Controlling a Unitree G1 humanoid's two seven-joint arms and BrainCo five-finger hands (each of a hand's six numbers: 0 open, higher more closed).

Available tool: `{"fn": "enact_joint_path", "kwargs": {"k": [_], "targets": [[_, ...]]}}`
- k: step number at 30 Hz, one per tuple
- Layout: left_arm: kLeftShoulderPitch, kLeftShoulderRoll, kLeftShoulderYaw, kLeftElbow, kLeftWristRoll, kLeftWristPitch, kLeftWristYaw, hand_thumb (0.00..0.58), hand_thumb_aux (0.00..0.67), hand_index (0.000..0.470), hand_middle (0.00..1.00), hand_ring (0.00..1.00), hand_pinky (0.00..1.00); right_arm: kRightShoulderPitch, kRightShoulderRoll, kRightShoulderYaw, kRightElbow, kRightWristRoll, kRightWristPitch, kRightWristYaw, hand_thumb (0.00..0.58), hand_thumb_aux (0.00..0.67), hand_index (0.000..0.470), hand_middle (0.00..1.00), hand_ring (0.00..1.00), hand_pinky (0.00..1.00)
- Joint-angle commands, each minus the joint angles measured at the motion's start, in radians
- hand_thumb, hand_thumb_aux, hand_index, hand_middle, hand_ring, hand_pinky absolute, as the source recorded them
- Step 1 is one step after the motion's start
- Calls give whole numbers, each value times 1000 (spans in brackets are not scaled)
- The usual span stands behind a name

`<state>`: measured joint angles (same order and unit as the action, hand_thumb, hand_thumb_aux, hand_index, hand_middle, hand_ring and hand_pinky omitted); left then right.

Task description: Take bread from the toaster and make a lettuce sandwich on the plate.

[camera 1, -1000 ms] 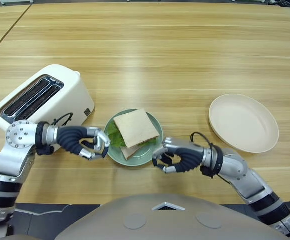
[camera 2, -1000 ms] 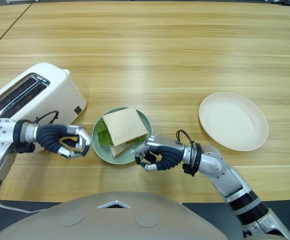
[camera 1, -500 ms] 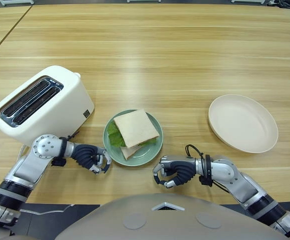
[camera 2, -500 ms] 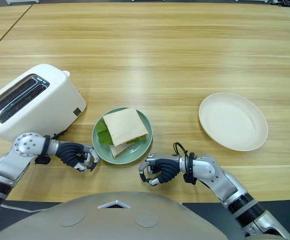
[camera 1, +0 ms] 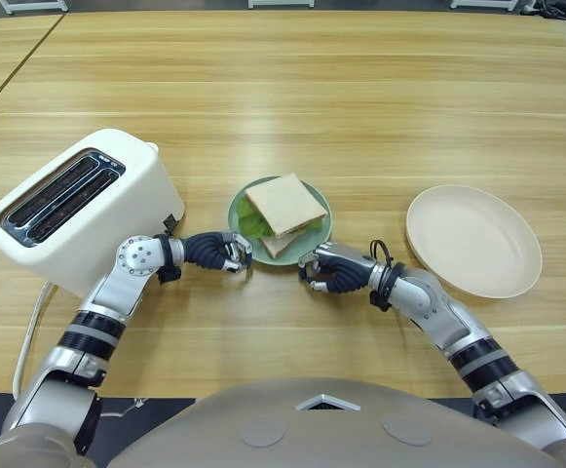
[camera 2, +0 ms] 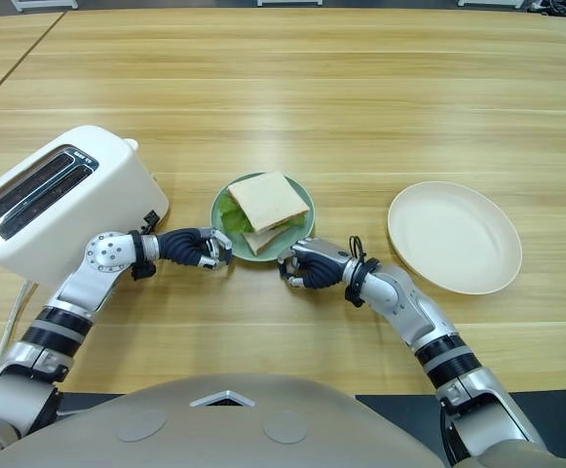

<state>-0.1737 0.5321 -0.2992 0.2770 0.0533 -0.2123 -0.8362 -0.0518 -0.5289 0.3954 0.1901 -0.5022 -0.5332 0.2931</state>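
1. Two hands (camera 1: 226,252) (camera 1: 323,270) of mine are flanking the green plate (camera 1: 319,232) on the wooden table (camera 1: 360,97). I am holding my left hand clenched, fingers curled on nothing, just beside the plate's near-left rim. I cannot tell whether it is touching.
2. One right hand: I am holding it clenched too, grasping nothing, knuckles just beside the plate's near-right rim.
3. One sandwich (camera 1: 284,204): it is sitting on the green plate, between my two hands and a little beyond them. The top slice is lying skewed over the bottom slice, whose corner is showing at the near side.
4. One lettuce leaf (camera 1: 253,224): it is poking out from between the slices on the left side of the plate.
5. One white toaster (camera 1: 78,210): it is standing to my left, near the green plate but apart from it, slots facing up.
6. One cream plate (camera 1: 472,241): it is lying to my right, apart from the green plate, beyond my right forearm.
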Motion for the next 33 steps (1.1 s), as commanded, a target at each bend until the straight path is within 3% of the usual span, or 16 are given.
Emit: {"fn": "enact_joint_path", "kwargs": {"k": [1,7,8,9,10,11,12,13,14,17,18,19,21,26,30,33], "targets": [[-7,-51,-35,143,79,17,79,580,670,470,1000,1000,1000,-39,13,8,104,-91,-5,-96,580,670,470,1000,1000,1000],[-68,-118,-17,250,67,-25,173,580,670,470,1000,1000,1000,-118,52,-39,205,-124,-12,-290,580,670,470,1000,1000,1000],[-80,-131,-6,273,54,-38,183,580,670,470,882,882,882,-132,57,-46,222,-124,-10,-314,580,670,470,1000,1000,1000],[-87,-142,6,288,34,-52,180,577,620,435,247,247,247,-141,62,-52,238,-113,-11,-322,580,670,470,1000,1000,1000],[-83,-147,18,284,1,-67,157,432,331,232,0,0,0,-145,68,-61,246,-83,-23,-316,580,670,470,1000,1000,1000],[-67,-145,36,253,-59,-67,101,0,0,0,0,0,0,-143,77,-74,244,-29,-41,-292,566,565,396,239,239,239],[-50,-135,52,213,-113,-63,47,0,0,0,0,0,0,-135,82,-83,230,40,-60,-249,485,399,280,0,0,0],[-28,-118,71,156,-179,-47,-14,0,0,0,0,0,0,-117,81,-82,188,129,-86,-190,124,76,53,0,0,0],[-9,-102,90,104,-237,-25,-66,0,0,0,0,0,0,-96,81,-80,140,217,-100,-132,0,0,0,0,0,0],[56,-60,182,-108,-462,62,-192,0,0,0,0,0,0,-24,65,-84,-106,454,-118,-19,0,0,0,0,0,0],[73,-62,237,-199,-610,142,-222,0,0,0,0,0,0,-6,64,-105,-193,541,-108,-2,0,0,0,0,0,0],[80,-70,290,-272,-764,236,-232,0,0,0,0,0,0,5,67,-129,-266,619,-94,8,0,0,0,0,0,0],[61,-127,359,-325,-902,312,-159,0,0,0,0,0,0,13,91,-185,-351,705,-65,-16,0,0,0,0,0,0],[49,-341,369,-215,-419,-80,272,0,0,0,0,0,0,3,237,-308,-376,675,23,-192,0,0,0,0,0,0],[54,-378,405,-34,-65,-389,560,0,0,0,0,0,0,43,267,-353,-294,273,-74,-360,0,0,0,0,0,0],[30,-366,438,32,-13,-455,655,0,0,0,0,0,0,52,266,-377,-221,244,-66,-385,0,0,0,0,0,0]]}}
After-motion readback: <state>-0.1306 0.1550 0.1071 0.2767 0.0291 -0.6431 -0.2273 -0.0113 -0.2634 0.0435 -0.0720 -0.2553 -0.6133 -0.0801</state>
